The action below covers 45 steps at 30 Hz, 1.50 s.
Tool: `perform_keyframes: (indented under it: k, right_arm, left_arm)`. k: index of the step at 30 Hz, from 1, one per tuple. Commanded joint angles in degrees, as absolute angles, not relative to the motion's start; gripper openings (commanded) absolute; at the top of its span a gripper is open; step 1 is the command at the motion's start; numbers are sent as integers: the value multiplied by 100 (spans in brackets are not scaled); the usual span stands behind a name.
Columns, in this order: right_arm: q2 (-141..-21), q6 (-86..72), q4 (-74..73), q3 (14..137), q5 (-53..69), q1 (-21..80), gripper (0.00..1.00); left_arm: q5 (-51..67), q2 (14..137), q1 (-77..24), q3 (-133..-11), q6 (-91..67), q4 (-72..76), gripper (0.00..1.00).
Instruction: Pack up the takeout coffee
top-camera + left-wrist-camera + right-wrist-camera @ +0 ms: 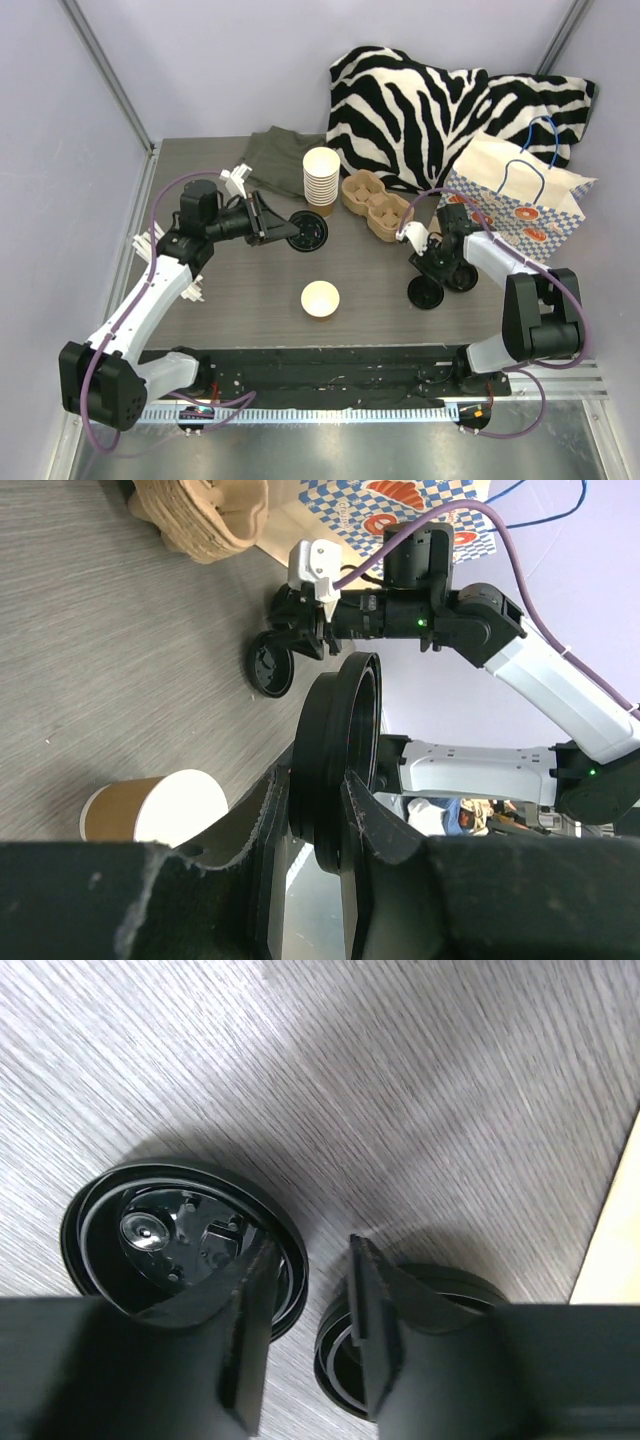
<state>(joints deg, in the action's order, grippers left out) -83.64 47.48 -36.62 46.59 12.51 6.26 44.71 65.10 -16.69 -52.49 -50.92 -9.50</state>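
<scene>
The left jaws pinch a lid (332, 742) edge-on — likely to cap the cup (150, 806) nearby; the right jaws hang half-open at a second lid's (150, 1232) rim.

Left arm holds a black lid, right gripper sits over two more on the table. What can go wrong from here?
1. The right gripper straddles the gap between one loose round black plastic lid and a second loose black lid. Closing may catch neither, or shove both.
2. The left gripper pinches a third black plastic lid on edge by its rim. It may slip or seat crooked, tipping the small brown paper cup, which stands open.
</scene>
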Motion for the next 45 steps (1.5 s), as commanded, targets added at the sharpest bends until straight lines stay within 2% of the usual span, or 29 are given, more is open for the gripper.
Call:
perform_keyframes:
  k: [1, 2, 8, 16, 21, 27, 36, 42, 43, 45]
  right_arm:
    - [-8341, 5228, -3646, 4755, 1344, 642, 37]
    - [-8341, 5316, -3717, 4764, 1362, 642, 28]
    - [-8262, 5852, -4244, 5167, 1213, 650, 2]
    - [-7963, 7767, -5703, 6099, 1134, 318, 1]
    - [-8051, 9120, -5888, 6231, 949, 70, 1]
    - [-8551, 9527, -5897, 6644, 993, -114, 1]
    - [-8763, 9738, -5625, 6399, 870, -114, 7]
    - [-8692, 9870, -5309, 6100, 765, -123, 24]
    - [-8640, 9861, -5300, 6082, 782, -123, 33]
    - [-8578, 9861, -5282, 6082, 826, -123, 40]
  left_arm:
    - [4632, 6548, -1565, -5229, -5221, -774, 2]
    - [4641, 6565, -1564, -5229, -5221, -756, 2]
    - [4684, 6592, -1512, -5203, -5247, -765, 2]
    - [4702, 6522, -1512, -5230, -5142, -914, 2]
    - [4728, 6521, -1503, -5142, -5203, -818, 3]
    - [4772, 6521, -1477, -5150, -5186, -870, 3]
    - [4808, 6495, -1406, -5054, -5150, -949, 3]
    - [4808, 6495, -1380, -5010, -5168, -958, 3]
    - [4816, 6504, -1389, -5010, -5168, -958, 2]
    - [4816, 6504, -1380, -5019, -5168, -941, 3]
